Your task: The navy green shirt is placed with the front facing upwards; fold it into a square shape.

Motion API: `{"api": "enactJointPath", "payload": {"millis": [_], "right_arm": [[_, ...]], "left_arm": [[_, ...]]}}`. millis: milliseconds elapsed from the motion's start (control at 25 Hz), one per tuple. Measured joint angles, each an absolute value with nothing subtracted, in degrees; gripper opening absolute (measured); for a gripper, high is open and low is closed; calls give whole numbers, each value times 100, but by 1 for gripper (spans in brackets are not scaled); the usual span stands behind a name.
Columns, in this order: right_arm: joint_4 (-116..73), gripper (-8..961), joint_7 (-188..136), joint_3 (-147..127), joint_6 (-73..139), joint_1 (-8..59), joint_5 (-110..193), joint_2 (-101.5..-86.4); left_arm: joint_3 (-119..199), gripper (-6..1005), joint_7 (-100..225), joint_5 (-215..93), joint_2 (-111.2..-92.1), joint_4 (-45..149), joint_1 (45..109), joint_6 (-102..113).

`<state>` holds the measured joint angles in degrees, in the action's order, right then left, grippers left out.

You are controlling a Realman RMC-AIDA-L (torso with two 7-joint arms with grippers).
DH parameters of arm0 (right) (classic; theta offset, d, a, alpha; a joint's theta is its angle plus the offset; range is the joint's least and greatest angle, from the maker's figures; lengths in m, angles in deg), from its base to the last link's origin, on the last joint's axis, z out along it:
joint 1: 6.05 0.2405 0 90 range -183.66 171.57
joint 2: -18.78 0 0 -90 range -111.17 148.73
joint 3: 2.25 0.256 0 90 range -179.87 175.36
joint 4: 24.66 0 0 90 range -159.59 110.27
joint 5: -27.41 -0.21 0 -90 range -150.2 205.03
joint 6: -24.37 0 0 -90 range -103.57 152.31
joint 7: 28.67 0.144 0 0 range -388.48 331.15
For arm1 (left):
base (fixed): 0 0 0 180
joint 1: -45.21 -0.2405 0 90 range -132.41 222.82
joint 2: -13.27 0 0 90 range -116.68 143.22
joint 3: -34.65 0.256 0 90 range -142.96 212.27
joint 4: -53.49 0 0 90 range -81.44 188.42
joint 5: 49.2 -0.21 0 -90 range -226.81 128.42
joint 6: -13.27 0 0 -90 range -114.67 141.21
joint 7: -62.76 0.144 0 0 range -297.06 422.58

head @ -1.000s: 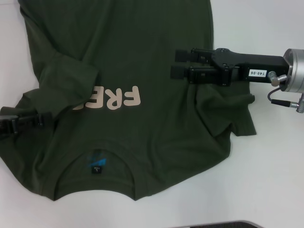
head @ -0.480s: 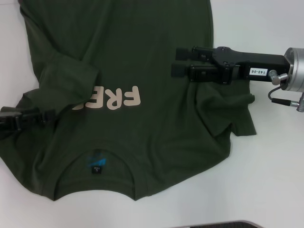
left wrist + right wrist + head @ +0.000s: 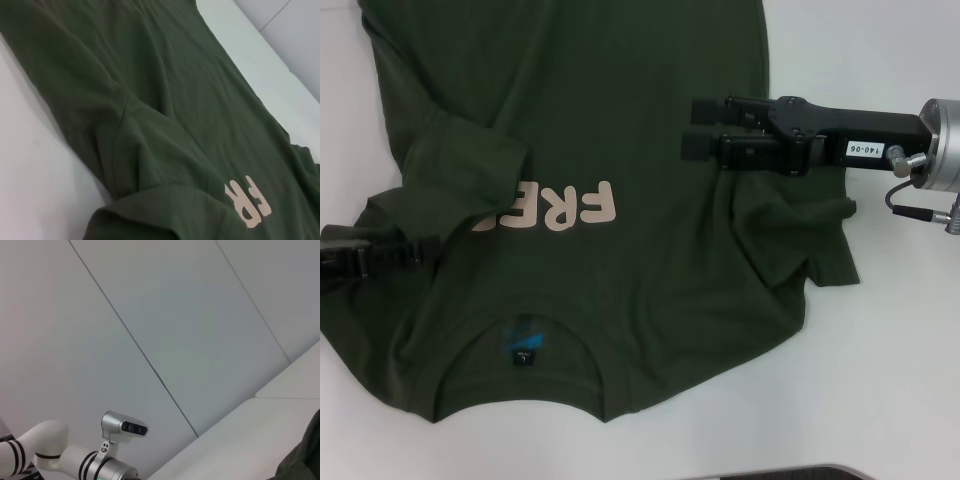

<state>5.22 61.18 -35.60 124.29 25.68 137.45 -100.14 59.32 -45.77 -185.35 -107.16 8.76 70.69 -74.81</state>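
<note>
- White table [image 3: 880, 380]: bare surface shows along the left margin, in a broad area to the right of the garment, and along the near edge; a dark strip lies at the bottom edge of the head view.
- Left gripper [image 3: 420, 252]: low at the left edge of the head view, black, lying at the shirt's left border just beside the folded-in sleeve; its fingers appear drawn together, but whether cloth lies between them cannot be told.
- Navy green shirt [image 3: 620, 120]: dark olive T-shirt spread on the table, front upward, collar toward the robot and hem running out of view at the far side. It fills the left and centre of the head view.
- Left sleeve [image 3: 470, 170]: folded inward over the chest, covering the last letters of the pale beige lettering [image 3: 565, 207], of which "FRE" is partly legible, inverted. The left wrist view shows the same fold and creases close up [image 3: 150, 150].
- Collar [image 3: 525, 330]: curved neckline near the robot, with a small black and blue label [image 3: 524, 345] inside.
- Right sleeve [image 3: 810, 240]: bunched and wrinkled at the shirt's right edge, lying partly on the table.
- Right gripper [image 3: 690, 128]: black, horizontal, reaching in from the right above the shirt's right chest; its two fingers are parallel with a narrow gap, holding nothing visible.
- Right wrist view: wall panels and the left arm [image 3: 75, 460], with a corner of cloth.
</note>
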Motion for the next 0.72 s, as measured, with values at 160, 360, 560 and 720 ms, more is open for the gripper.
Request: {"api": "enactJointPath", "payload": {"millis": [160, 360, 560, 720], "right_arm": [[522, 914, 6117, -3556, 12416, 2568, 13745, -10014], [511, 913, 6101, -3548, 12407, 2568, 13746, -10014], [499, 913, 6092, -3514, 12404, 2567, 13746, -10013], [497, 912, 6085, -3495, 12411, 2559, 13746, -10006]], "left_arm": [[5938, 674, -4597, -18571, -10704, 875, 7069, -7479], [5960, 674, -4630, -18581, -10704, 890, 7110, -7479], [6002, 675, -4631, -18581, -10705, 916, 7173, -7488], [6011, 675, -4631, -18579, -10705, 985, 7209, -7472]]}}
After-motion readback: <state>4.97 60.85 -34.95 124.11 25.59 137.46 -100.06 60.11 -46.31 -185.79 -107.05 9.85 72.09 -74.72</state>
